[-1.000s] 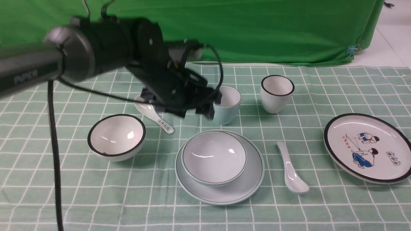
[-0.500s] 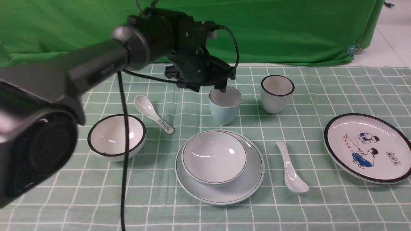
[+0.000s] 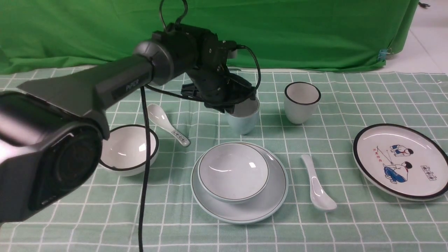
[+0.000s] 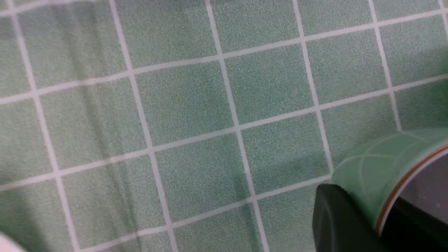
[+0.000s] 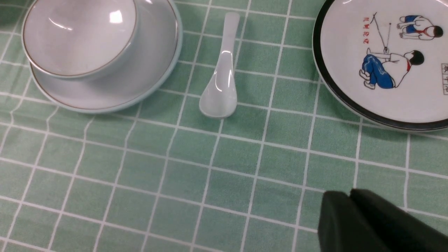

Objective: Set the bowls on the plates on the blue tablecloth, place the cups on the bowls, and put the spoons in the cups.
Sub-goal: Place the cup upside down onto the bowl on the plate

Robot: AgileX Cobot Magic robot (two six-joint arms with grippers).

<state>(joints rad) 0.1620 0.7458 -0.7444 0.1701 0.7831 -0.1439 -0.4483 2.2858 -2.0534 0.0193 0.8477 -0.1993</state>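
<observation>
Nearest you, your left arm [image 3: 70,105] hid part of the white bowl [image 3: 127,150], left of the pale blue plate [image 3: 273,199]. Your right jaws, seen only from the wrist, were pressed together and empty. The grid-patterned tablecloth [image 3: 350,227] hid the desk. The pale blue bowl [image 3: 232,171] sat on that plate, with the plain spoon [image 3: 316,185] just right of it. Farther right, the frame cut off the cartoon plate [image 3: 402,161]. Behind the plate, your left jaws pinched the wall of the glossy pale blue cup [image 3: 245,122], before the green backdrop [image 3: 315,35].
</observation>
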